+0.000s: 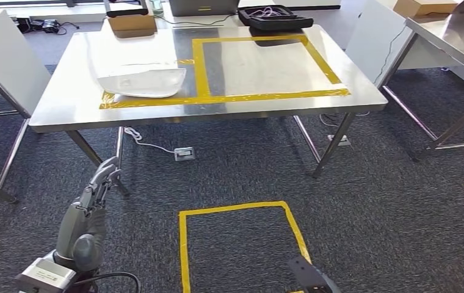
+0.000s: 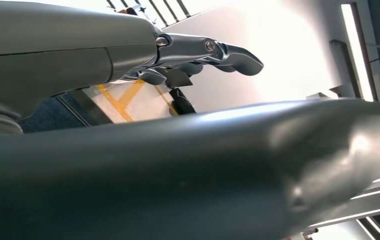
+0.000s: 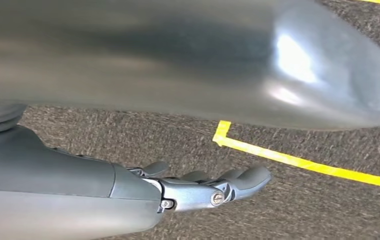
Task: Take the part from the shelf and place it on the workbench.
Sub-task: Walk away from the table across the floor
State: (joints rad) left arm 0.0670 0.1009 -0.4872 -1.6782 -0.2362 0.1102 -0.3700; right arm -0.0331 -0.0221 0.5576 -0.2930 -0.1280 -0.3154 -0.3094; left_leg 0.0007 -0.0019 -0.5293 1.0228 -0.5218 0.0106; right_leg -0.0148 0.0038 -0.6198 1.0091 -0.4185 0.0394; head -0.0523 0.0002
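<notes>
- Lying at upper left on the steel workbench (image 1: pixel 65 91) is a flat white part (image 1: pixel 144 82).
- Left hand (image 1: pixel 92 201) is hanging at lower left, fingers extended, holding nothing.
- Right hand (image 3: pixel 198 187) is reaching over the carpet (image 3: pixel 128 135), fingers extended and empty.

The counter (image 1: pixel 65 104) stands ahead across open carpet (image 1: pixel 242 165). Inside its yellow tape rectangle (image 1: pixel 266 96) the steel lies bare; a white part (image 1: pixel 144 82) lies just left of it. A cardboard box (image 1: pixel 132 23) and a black case (image 1: pixel 275 17) crowd the far edge. The left robot hand (image 1: pixel 95 195), fingers spread and holding nothing, hangs below the counter's near edge.
</notes>
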